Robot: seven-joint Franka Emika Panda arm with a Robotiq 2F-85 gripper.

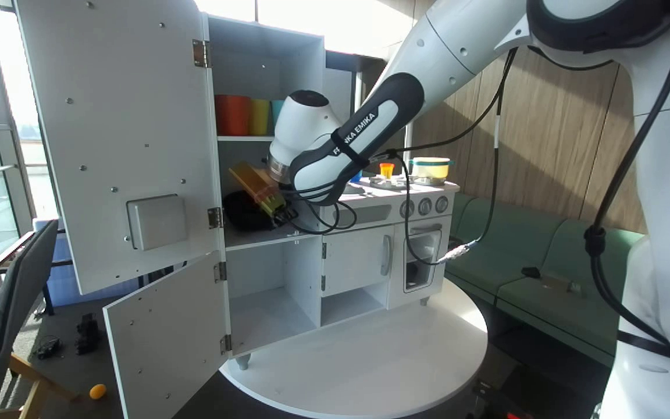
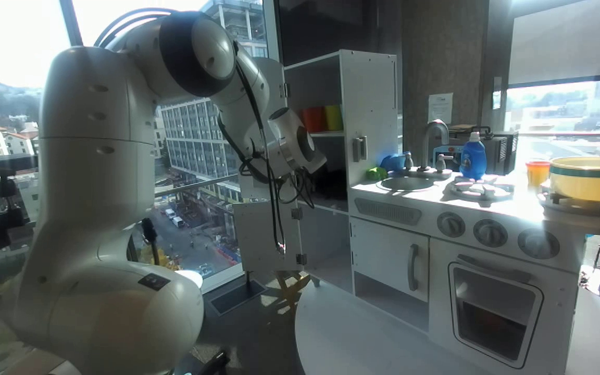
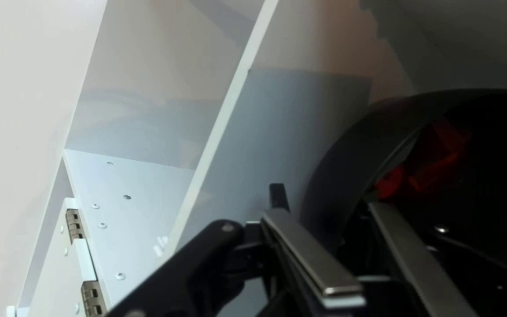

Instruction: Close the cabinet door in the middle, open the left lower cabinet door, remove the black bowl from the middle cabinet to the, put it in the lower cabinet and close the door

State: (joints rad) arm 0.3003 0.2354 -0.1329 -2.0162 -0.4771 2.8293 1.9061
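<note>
The black bowl (image 1: 242,210) stands in the middle compartment (image 1: 236,160) of the tall white cabinet, partly hidden by my gripper in an exterior view. In the wrist view the bowl (image 3: 359,141) lies at the right with a red thing (image 3: 438,163) inside. My gripper (image 3: 326,200) is open at the bowl's near wall, one finger outside and one over the inside. A gap shows between the outer finger and the wall. The gripper (image 1: 282,216) also shows in an exterior view, tilted downward. The lower left door (image 1: 166,343) stands open and the lower compartment (image 1: 271,314) shows.
The tall upper door (image 1: 120,145) stands wide open at the left. A shelf edge (image 3: 222,110) runs beside the gripper. Red (image 1: 233,115) and yellow (image 1: 259,116) cups stand on the shelf above. The counter holds a yellow pot (image 2: 589,179) and a blue bottle (image 2: 473,159).
</note>
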